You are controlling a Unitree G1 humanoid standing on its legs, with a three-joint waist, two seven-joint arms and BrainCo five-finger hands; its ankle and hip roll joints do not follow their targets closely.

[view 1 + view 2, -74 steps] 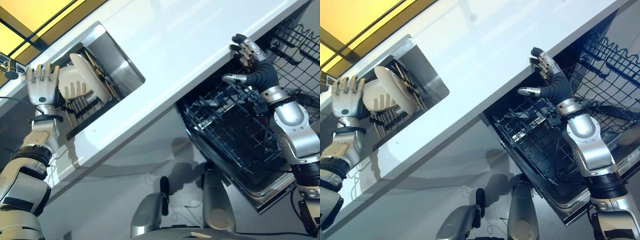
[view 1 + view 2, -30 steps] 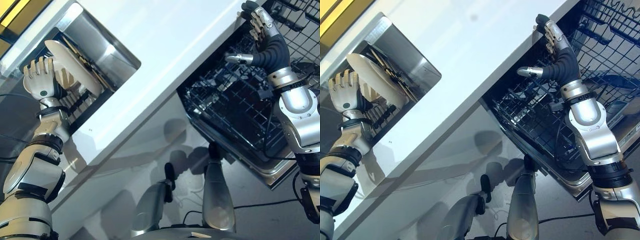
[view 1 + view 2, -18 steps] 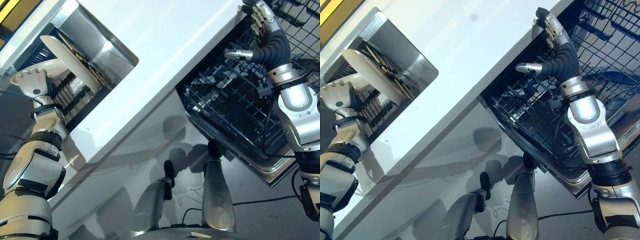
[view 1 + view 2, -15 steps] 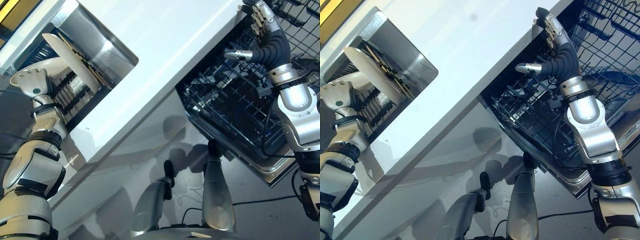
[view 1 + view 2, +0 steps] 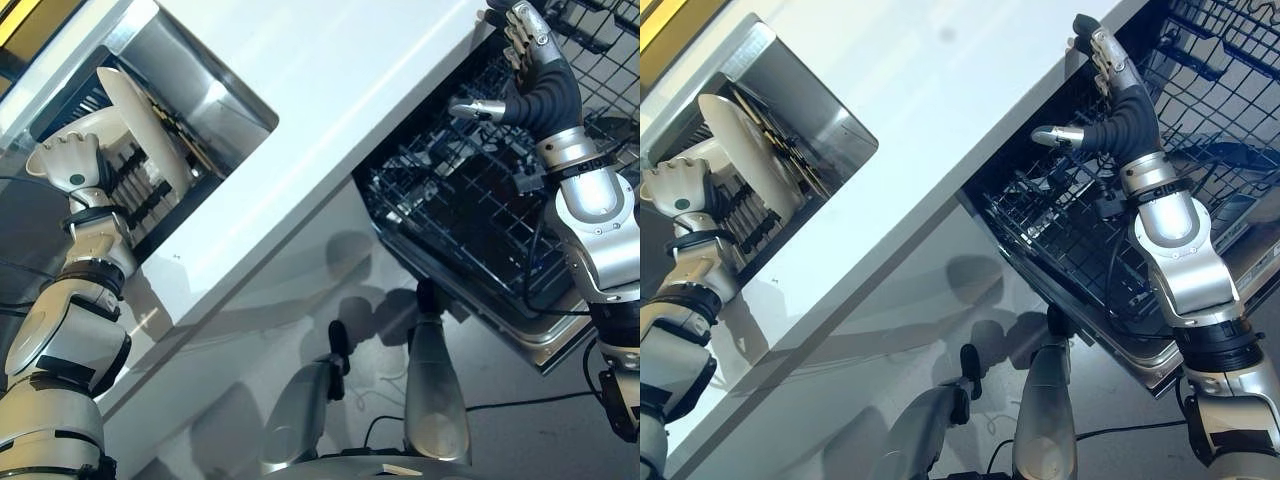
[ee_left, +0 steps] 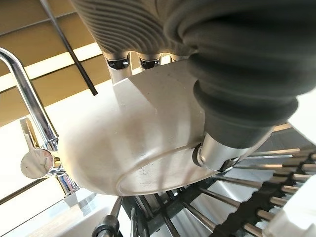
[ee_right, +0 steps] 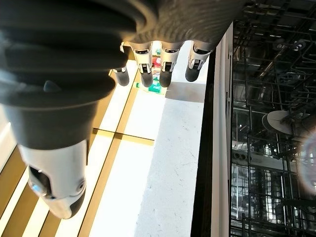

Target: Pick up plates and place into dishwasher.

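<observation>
White countertop with a steel sink, chrome faucet beside it.

Bright, even light on the counter, which washes out near white. Glare streaks the steel sink wall. The rack sits dark under the counter edge. Soft shadows fall across the cabinet front. Up close, the plate reads soft and the faucet backlit

Left robot hand gripping plate
</observation>
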